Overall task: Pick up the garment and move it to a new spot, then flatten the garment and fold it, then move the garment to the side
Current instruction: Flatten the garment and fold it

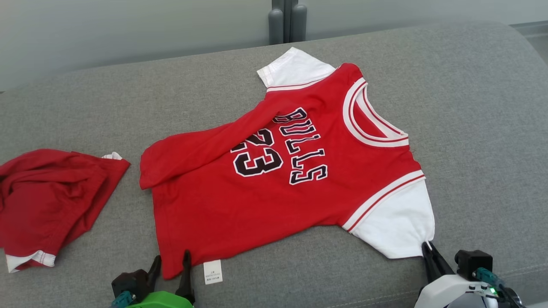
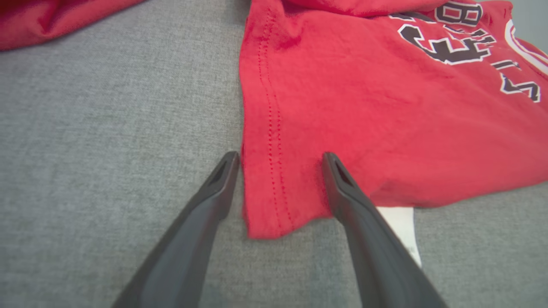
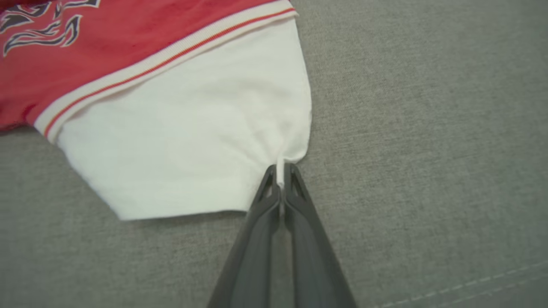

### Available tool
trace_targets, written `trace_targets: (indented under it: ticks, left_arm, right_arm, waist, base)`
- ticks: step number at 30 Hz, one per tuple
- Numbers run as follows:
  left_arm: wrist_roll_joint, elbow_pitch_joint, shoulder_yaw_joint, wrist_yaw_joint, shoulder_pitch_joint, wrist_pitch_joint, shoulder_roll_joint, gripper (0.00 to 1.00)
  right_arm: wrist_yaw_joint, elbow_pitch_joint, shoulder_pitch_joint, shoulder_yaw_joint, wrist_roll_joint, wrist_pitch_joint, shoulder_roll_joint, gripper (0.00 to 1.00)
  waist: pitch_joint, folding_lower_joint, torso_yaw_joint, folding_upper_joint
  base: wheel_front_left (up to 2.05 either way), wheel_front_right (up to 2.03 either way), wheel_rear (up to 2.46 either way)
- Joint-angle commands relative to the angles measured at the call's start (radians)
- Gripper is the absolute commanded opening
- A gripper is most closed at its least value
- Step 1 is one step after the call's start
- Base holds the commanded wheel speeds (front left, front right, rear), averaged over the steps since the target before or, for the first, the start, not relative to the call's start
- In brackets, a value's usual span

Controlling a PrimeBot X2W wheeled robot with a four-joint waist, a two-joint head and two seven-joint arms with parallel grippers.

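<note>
R gripper (image 3: 280,169) clamps red-white cotton Bulls jersey (image 1: 257,205) at 5 o'clock sleeve; L gripper (image 2: 280,156) wide open astride 7 o'clock hem.

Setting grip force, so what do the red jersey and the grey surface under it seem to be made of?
Jersey: soft matte knit, likely cotton; it creases and shows a stitched hem. Grey surface: woven upholstery fabric, matte, with a heathered weave.

Left gripper (image 1: 172,255): fingers spread wide, pointing forward, the garment (image 1: 265,201) hem corner lying between them, not clamped.
Right gripper (image 1: 426,244): fingers pressed together, tips pinching the garment's white sleeve edge.
Left wrist (image 1: 158,300): green housing just behind its pincer.
Right wrist (image 1: 449,291): pale housing just behind its pincer, green light lit.
</note>
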State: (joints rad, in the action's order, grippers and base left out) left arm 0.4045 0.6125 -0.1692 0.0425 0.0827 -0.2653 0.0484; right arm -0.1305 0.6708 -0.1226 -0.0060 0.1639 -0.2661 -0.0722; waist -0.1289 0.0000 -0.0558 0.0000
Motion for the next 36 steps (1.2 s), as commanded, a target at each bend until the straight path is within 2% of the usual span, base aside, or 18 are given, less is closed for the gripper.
trace_targets:
  ticks: [1, 2, 3, 9, 14, 18, 19, 23, 26, 30, 36]
  left_arm:
    - [0.010, 0.014, -0.018, -0.011, -0.018, 0.002, 0.004, 0.49]
    - [0.011, 0.016, -0.026, -0.017, -0.020, 0.002, 0.004, 0.17]
    - [0.021, 0.017, -0.028, -0.024, -0.023, 0.002, 0.004, 0.00]
    - [0.044, 0.006, -0.066, -0.048, -0.049, 0.002, 0.003, 0.00]
    - [0.051, -0.078, -0.082, -0.069, -0.100, 0.001, 0.005, 0.00]
    - [0.001, -0.141, -0.012, -0.021, -0.071, 0.001, 0.005, 0.00]
    - [-0.023, -0.173, 0.026, 0.008, -0.040, 0.001, 0.005, 0.00]
    - [-0.079, -0.204, 0.090, 0.061, 0.060, 0.001, 0.007, 0.00]
    - [-0.117, -0.196, 0.098, 0.081, 0.172, 0.001, 0.027, 0.00]
    - [-0.136, -0.129, 0.055, 0.087, 0.332, 0.001, 0.068, 0.00]
    - [-0.105, -0.008, -0.062, 0.088, 0.639, 0.001, 0.145, 0.00]
  right_arm:
    - [0.000, -0.014, 0.032, -0.006, -0.016, 0.003, 0.009, 0.00]
    - [0.000, -0.026, 0.040, -0.008, -0.013, 0.003, 0.011, 0.00]
    - [0.000, -0.035, 0.048, -0.007, -0.008, 0.003, 0.012, 0.00]
    - [0.000, -0.069, 0.075, 0.009, 0.030, 0.002, -0.010, 0.00]
    - [0.000, -0.116, 0.102, 0.011, 0.078, 0.002, -0.030, 0.00]
    - [0.000, -0.206, 0.086, 0.003, 0.117, 0.001, -0.046, 0.00]
    - [0.000, -0.263, 0.060, -0.001, 0.132, 0.001, -0.061, 0.00]
    - [0.000, -0.366, -0.012, 0.014, 0.163, 0.001, -0.101, 0.00]
    - [0.000, -0.415, -0.100, 0.035, 0.178, 0.001, -0.138, 0.00]
    - [0.000, -0.393, -0.240, 0.090, 0.187, 0.001, -0.188, 0.00]
    - [0.000, -0.295, -0.541, 0.184, 0.201, 0.001, -0.259, 0.00]
  waist:
    - [0.007, 0.0000, 0.003, 0.0000]
    - [0.011, 0.0000, 0.003, 0.0000]
    - [0.015, 0.0000, 0.003, 0.0000]
    - [0.055, 0.0000, 0.005, 0.0000]
    - [0.122, 0.0000, 0.010, 0.0000]
    - [0.156, 0.0000, 0.017, 0.0000]
    - [0.167, 0.0000, 0.021, 0.0000]
    - [0.165, 0.0000, 0.024, 0.0000]
    - [0.143, 0.0000, 0.027, 0.0000]
    - [0.083, 0.0000, 0.027, 0.0000]
    - [-0.129, 0.0000, 0.030, 0.0000]
  base:
    - [0.00, 0.00, 0.00]
    - [0.00, 0.00, 0.00]
    - [0.00, 0.00, 0.00]
    - [0.00, 0.00, 0.00]
    - [0.00, 0.00, 0.00]
    - [0.00, 0.00, 0.00]
    - [0.00, 0.00, 0.00]
    - [0.00, 0.00, 0.00]
    - [0.00, 0.00, 0.00]
    - [0.00, 0.00, 0.00]
    - [0.00, 0.00, 0.00]
